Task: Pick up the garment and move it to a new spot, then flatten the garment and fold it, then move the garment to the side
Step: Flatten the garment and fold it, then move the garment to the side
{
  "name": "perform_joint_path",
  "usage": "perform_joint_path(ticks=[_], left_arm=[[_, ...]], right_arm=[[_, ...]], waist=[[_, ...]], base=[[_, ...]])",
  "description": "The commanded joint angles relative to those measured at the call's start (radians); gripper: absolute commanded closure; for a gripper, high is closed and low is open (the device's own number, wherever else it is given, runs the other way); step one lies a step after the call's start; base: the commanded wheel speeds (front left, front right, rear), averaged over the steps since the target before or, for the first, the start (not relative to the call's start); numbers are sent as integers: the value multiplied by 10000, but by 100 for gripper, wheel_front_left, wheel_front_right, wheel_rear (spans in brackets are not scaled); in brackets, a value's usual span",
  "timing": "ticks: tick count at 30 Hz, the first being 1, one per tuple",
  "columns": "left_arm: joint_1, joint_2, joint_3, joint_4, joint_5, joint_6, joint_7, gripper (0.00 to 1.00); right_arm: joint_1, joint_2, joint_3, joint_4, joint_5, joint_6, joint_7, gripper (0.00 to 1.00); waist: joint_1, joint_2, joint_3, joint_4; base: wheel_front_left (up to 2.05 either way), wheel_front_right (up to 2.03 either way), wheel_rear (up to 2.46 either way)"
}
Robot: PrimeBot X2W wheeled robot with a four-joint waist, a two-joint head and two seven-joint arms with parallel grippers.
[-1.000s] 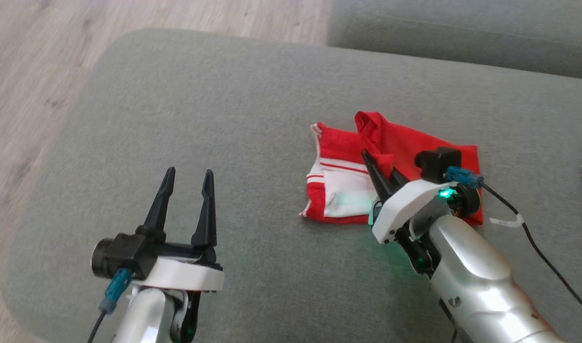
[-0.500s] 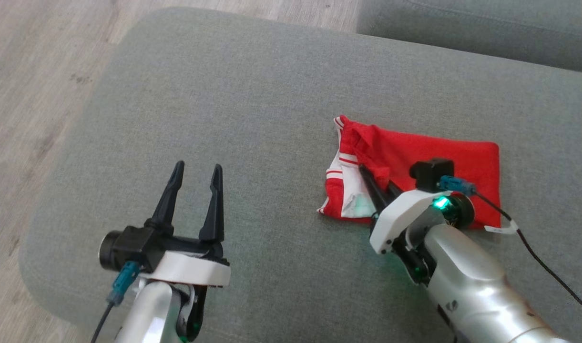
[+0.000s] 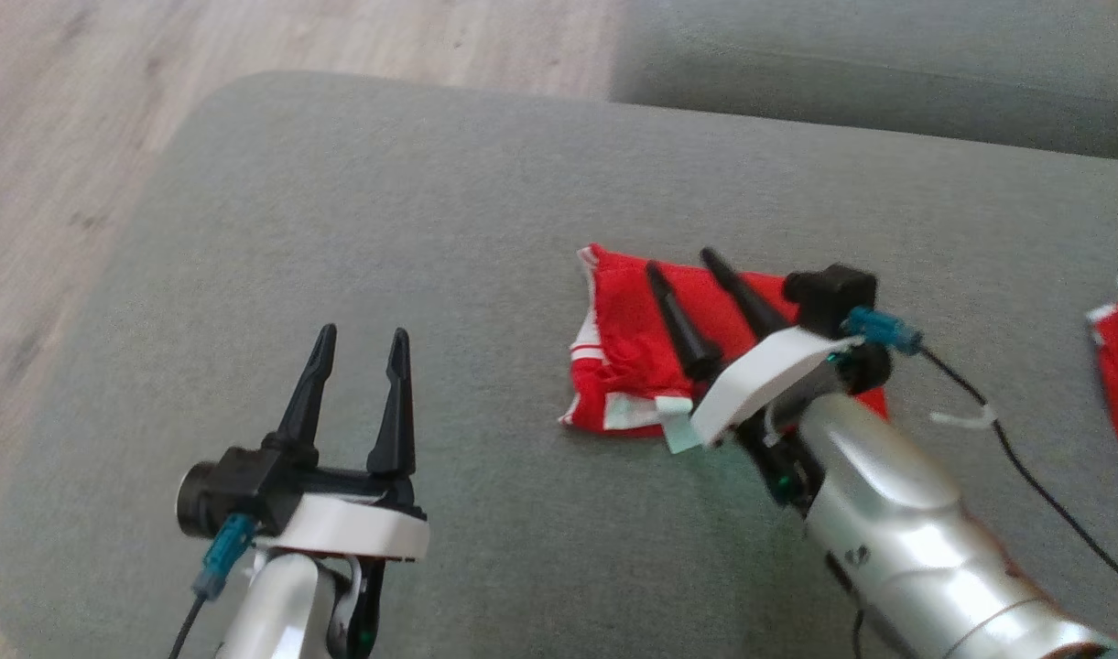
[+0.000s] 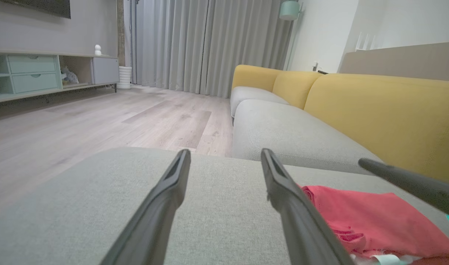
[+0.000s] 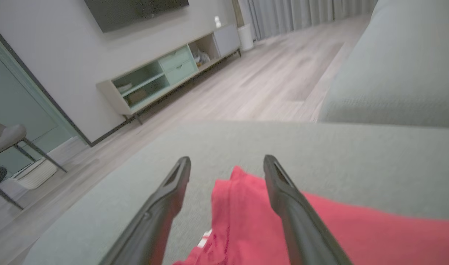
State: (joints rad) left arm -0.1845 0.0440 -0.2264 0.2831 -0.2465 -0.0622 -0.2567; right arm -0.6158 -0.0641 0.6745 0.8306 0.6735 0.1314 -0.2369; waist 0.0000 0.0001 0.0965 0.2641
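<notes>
- On the grey cushion [image 3: 385, 210], right of its middle, the red-and-white garment [image 3: 623, 339] lies folded into a compact bundle. White trim and a label show at the edge nearest the cushion's front.
- A second ago the right gripper [image 3: 681, 261] was pinched shut on a raised fold of the cloth. Now its two dark fingers stand wide apart and that fold has dropped flat.
- Judged from that, a fold has just been laid down and let go; the move to the cushion's side appears not yet made.
- The right gripper holds nothing. Its fingers slant low over the garment, and whether they brush it cannot be told.
- Over the cushion's front left, the left gripper [image 3: 363, 331] hangs spread wide and empty, well apart from the garment.
</notes>
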Motion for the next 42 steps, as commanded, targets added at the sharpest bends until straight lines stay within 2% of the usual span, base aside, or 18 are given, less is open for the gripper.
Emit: perform_joint_path(ticks=[1,4,8,12,13,19,24,34,42], left_arm=[[-121,62,418,-429,49,-1,-51,0],[16,62,501,-529,85,27,-51,0],[138,62,530,-601,126,40,-51,0],[241,62,609,-605,116,96,-51,0],[302,62,657,-600,115,115,-51,0],[646,63,986,-381,220,299,-51,0],[839,63,1035,-344,184,323,-51,0],[582,63,993,-477,183,342,-51,0],[216,63,739,-610,216,294,-51,0]], right_arm=[[-470,139,-527,-1,-630,-7,-208,0],[-505,139,-2153,73,-2335,-7,-240,0],[467,139,-4225,-882,-4322,-7,-245,0],[1769,139,-5310,-2178,-5471,-7,-246,0],[2369,139,-5546,-2829,-5843,-7,-247,0],[3825,139,-5940,-4468,-6100,-7,-247,0],[4544,139,-6161,-5095,-5977,-7,-248,0],[4522,139,-6190,-5299,-6043,-7,-248,0],[3837,139,-6131,-4771,-6184,-7,163,0]], waist=[[0,-1,-277,-508],[0,-1,-396,-925],[0,-1,-501,-1351],[0,-1,-591,-1675],[0,-1,-612,-1822],[0,-1,-598,-2263],[0,-1,-505,-2356],[0,-1,-297,-2248],[0,-1,250,-1869]], base=[[0,0,0],[0,0,0],[0,0,0],[0,0,0],[0,0,0],[0,0,0],[0,0,0],[0,0,0],[0,0,0]])
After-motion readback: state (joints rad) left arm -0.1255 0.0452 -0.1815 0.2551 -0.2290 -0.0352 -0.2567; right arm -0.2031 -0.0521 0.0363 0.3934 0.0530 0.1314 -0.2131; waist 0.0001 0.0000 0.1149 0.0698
